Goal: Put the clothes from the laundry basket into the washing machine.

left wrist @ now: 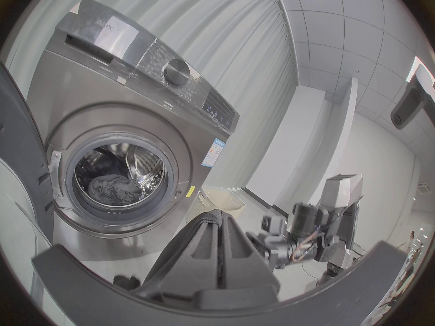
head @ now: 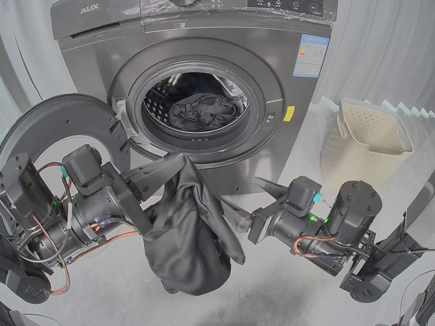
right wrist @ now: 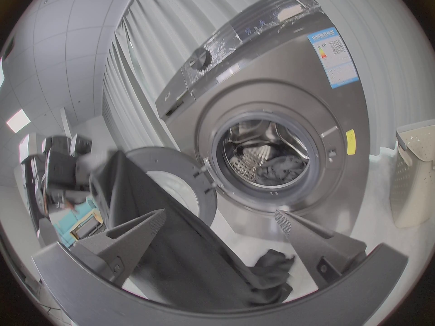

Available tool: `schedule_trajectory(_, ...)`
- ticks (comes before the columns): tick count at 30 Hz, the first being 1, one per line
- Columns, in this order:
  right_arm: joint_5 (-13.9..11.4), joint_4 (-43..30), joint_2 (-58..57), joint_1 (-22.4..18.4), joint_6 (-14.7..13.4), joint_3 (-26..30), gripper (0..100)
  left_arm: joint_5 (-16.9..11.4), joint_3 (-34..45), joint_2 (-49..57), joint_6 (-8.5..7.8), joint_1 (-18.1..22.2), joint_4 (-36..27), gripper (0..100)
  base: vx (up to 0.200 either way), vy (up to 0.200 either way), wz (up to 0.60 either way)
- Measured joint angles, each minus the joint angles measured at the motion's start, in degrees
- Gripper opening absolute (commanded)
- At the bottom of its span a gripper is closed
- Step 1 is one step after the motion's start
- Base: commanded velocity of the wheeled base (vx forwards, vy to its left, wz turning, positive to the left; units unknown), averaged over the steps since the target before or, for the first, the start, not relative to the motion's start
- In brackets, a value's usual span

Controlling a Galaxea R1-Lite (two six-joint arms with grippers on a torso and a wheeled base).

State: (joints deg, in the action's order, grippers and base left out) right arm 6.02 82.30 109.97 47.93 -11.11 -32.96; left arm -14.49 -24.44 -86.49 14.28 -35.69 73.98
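Head view, lower left of the frame: state of the left gripper (head: 178, 160)?

Clamped shut on a dark garment (head: 190, 241), pinched near its top edge. Rest of the cloth hanging in a bunched sack at lower centre, over the floor (head: 281, 290). Touching the floor or not: cannot tell.

Same story from the left wrist view?

Yes. Fingers (left wrist: 206, 250) pressed together, black cloth wrapped over them, open drum beyond.

And the right gripper (head: 238, 189)?

Lower centre-right of the frame, just beside the hanging garment. Jaws spread wide, gripping nothing. Right wrist view: same wide gap, with the hanging cloth close beyond it.

Washing machine (head: 90, 59)?

Grey, front-loading, across the upper half of the frame. Round door (head: 50, 123) swung fully open at left, behind the left arm. Drum (head: 158, 100) at centre, with a second dark garment (head: 201, 112) lying crumpled on its lower wall.

Laundry basket (head: 367, 141)?

Cream, perforated, upright on the floor at right of the frame, near the machine's right side and well apart from both grippers. Pale curtain (head: 389, 37) behind it, upper right.
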Motion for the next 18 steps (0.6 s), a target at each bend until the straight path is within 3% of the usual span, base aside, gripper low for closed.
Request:
schedule_trajectory(9,-0.1,0.3,-2.6,-1.9,0.0,8.0,100,2.2,-1.2,0.3,0.5,0.8,0.1,0,0.0,0.0,0.0)
schedule_trajectory(18,-0.1,0.3,-4.5,-2.8,0.0,9.9,100,2.3,-1.6,0.1,0.33,0.9,0.0,0,0.0,0.0,0.0)
